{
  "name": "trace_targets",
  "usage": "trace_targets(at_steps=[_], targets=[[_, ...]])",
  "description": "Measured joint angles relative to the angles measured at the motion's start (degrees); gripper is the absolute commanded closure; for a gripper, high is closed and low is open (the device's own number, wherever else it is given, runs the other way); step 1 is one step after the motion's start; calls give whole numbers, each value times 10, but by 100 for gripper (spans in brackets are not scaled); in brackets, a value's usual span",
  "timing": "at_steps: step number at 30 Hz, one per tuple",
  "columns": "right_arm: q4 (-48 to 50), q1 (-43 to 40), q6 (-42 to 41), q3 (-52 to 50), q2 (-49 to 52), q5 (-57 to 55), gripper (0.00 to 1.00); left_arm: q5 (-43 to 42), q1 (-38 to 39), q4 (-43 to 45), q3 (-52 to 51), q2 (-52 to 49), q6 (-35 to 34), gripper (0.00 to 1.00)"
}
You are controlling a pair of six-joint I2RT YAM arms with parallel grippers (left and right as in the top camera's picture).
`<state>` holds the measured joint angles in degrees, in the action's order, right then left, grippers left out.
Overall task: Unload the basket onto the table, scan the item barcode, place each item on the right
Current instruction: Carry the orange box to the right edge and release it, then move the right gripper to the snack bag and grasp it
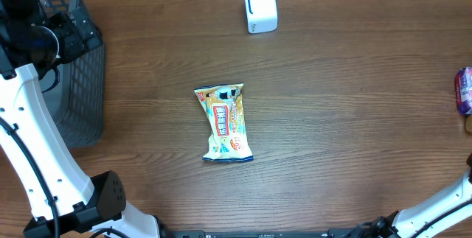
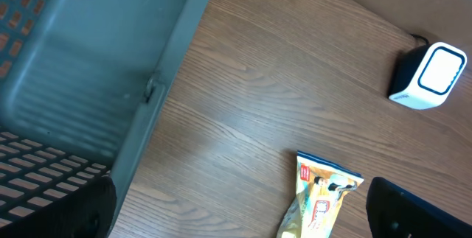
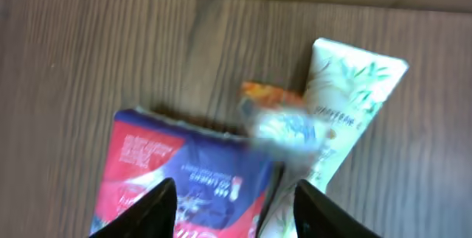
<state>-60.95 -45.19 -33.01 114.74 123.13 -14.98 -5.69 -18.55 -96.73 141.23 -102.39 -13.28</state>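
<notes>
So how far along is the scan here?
Done: an item just released by the purple packet; the snack packet lies mid-table, away from the scanner. In hand: the right gripper hovers open over the purple packet; the left gripper hangs open by the basket. Left: grasping an item and showing its barcode.

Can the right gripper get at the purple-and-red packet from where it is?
Probably yes: the right gripper hangs open just above the purple-and-red packet, with nothing covering it, though the white tube lies close alongside.
</notes>
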Motion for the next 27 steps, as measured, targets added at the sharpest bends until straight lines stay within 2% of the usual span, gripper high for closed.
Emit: trace_targets(at_steps=[4, 7, 9, 11, 14, 17, 20, 25, 26, 27], targets=[[-2, 2, 16, 0, 0, 62, 43, 0, 0, 0, 0, 0, 0, 0], [-8, 8, 42, 0, 0, 123, 35, 0, 0, 0, 0, 0, 0, 0], [-14, 15, 63, 0, 0, 175, 27, 0, 0, 0, 0, 0, 0, 0], [-21, 28, 96, 0, 0, 247, 12, 0, 0, 0, 0, 0, 0, 0], [-42, 59, 153, 0, 0, 366, 1, 0, 0, 0, 0, 0, 0, 0], [-73, 111, 206, 0, 0, 466, 0, 0, 0, 0, 0, 0, 0, 0], [-108, 178, 241, 0, 0, 519, 0, 0, 0, 0, 0, 0, 0, 0], [-136, 328, 269, 0, 1, 549, 0, 0, 0, 0, 0, 0, 0, 0], [-139, 390, 274, 0, 1, 541, 0, 0, 0, 0, 0, 0, 0, 0], [-139, 398, 275, 0, 1, 539, 0, 0, 0, 0, 0, 0, 0, 0]])
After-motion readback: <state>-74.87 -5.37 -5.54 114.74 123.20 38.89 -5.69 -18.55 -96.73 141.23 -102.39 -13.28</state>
